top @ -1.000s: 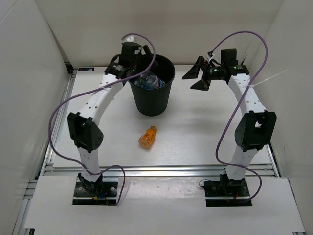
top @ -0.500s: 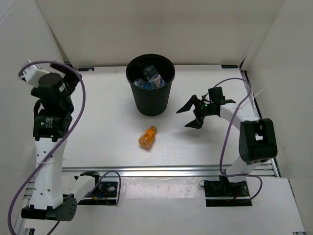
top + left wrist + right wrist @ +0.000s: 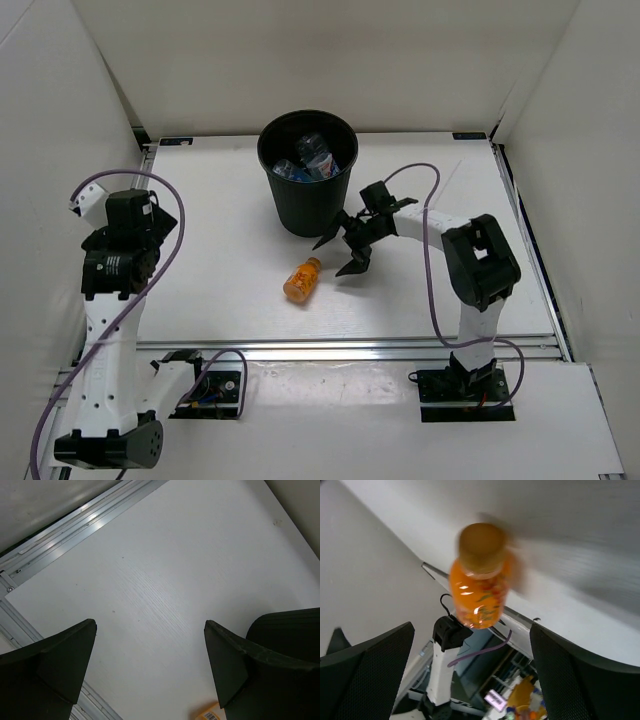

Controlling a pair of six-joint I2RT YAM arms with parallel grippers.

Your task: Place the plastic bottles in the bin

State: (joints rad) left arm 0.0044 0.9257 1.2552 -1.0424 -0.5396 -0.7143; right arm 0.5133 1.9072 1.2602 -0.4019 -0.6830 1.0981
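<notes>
Plastic bottles [image 3: 310, 160]: several are in the bin [image 3: 308, 205] already, exact no. we can't tell; one's left. L to R: left gripper [image 3: 149, 626] spread wide, empty, over bare table [image 3: 220, 210]; orange bottle [image 3: 302, 279] lies just in front of bin; right gripper [image 3: 338, 254] spread wide, empty, near its cap.

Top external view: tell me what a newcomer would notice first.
The orange bottle stands out, lying alone on the white table just in front of the black bin, which already holds other bottles. The right gripper is spread open right beside the orange bottle, while the left arm is folded back at the table's left edge.
</notes>
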